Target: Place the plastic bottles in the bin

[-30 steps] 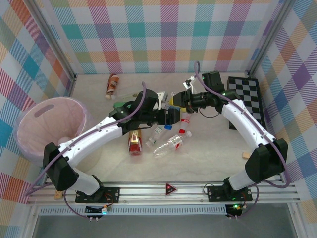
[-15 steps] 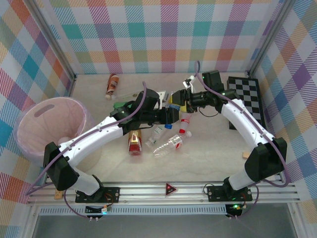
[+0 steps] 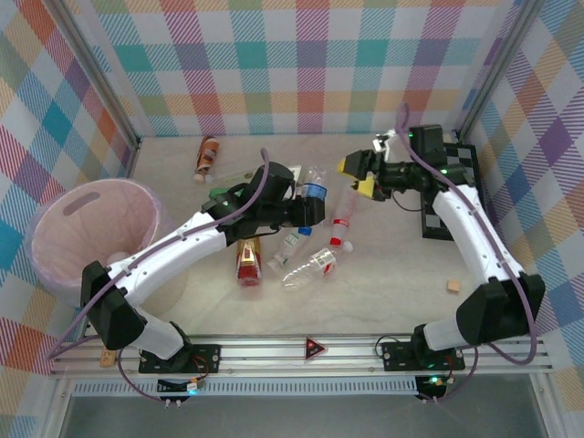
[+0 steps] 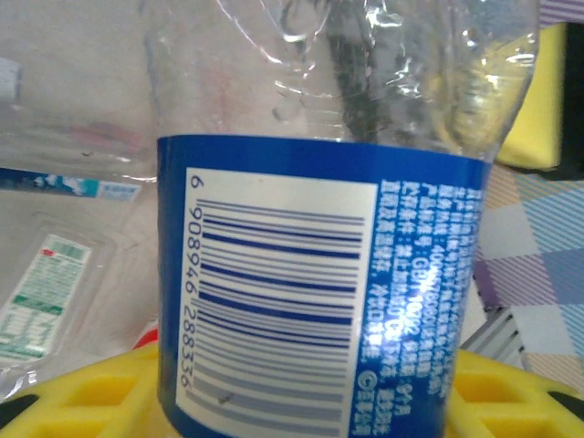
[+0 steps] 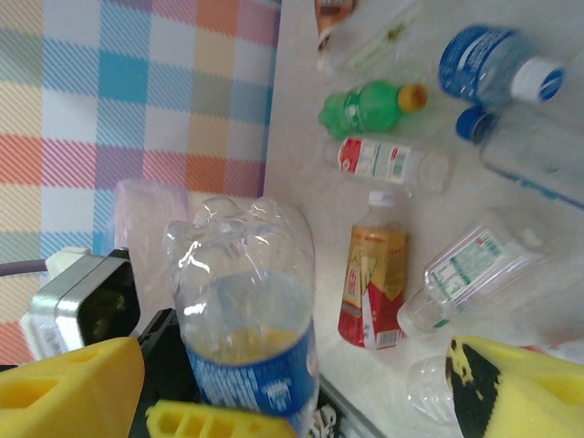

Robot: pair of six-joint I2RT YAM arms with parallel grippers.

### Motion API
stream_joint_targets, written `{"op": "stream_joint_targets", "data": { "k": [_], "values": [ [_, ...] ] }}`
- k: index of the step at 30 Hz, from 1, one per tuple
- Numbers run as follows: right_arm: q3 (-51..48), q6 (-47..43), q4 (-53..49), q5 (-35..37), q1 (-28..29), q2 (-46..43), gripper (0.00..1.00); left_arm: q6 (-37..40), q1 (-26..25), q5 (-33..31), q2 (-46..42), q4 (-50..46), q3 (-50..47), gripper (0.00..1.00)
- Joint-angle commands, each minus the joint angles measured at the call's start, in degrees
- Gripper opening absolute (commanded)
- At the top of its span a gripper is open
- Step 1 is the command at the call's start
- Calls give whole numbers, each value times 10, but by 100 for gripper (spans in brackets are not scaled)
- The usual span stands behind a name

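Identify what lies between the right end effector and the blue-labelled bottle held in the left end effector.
A bare stretch of table, seen in the top view; the open right end effector stands apart from the blue-labelled bottle.

Plastic bottles (image 3: 310, 265) cluttering frame centre, open tabletop (image 3: 401, 265) lower right, bin (image 3: 64, 246) mouth at left apparently unobstructed, checkerboard (image 3: 453, 182) flat at right.

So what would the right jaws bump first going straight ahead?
Probably the blue-labelled bottle clamped in the left gripper; it lies straight ahead of the right gripper, whose jaws stand open. Depth is unclear.
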Motion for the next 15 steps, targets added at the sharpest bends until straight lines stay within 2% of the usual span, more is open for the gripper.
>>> {"op": "stream_joint_targets", "data": {
  "k": [1,4,10,12,15],
  "values": [
    [4,-45,-50,27,-17,-32,86,31,21,-25,-22,-64,60,25],
    [-6,-70,-75,57,-19,-35,86,57,45,-40,-30,-144,117,25],
    [-39,-90,-80,67,-19,-27,85,104,119,-88,-77,-299,213,25],
    [-42,-96,-84,71,-20,-22,85,111,158,-91,-105,-330,226,22],
    [-43,-102,-83,72,-19,-13,85,123,224,-104,-145,-382,244,11]
  ]
}}
